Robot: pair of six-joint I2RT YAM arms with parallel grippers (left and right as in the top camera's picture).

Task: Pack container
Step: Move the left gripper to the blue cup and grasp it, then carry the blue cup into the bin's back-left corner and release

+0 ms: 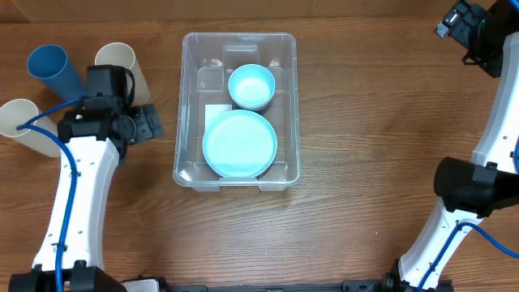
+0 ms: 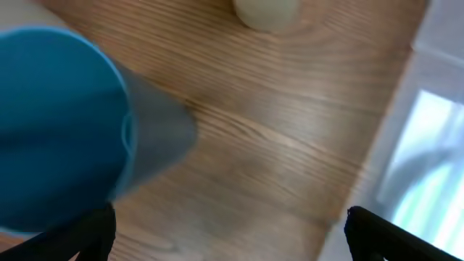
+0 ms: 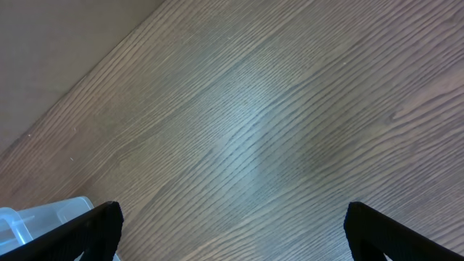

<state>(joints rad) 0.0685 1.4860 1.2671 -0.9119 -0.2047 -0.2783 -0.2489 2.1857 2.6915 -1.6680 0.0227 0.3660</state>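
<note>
Container mid-bench: clear rigid plastic, rounded corners, white label on floor. Glossy pale-blue plate and small bowl inside. Step as I judge it: fetching a cup. My left gripper wide open, empty, near smooth tapered blue cup. Next: straddle cup wall, close gently. My right gripper wide open, empty, over bare woodgrain.

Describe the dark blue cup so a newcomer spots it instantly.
Find the large clear rectangular plastic container mid-table, then look left. There the tall dark blue cup sits beside two cream cups; it alone is blue.
</note>
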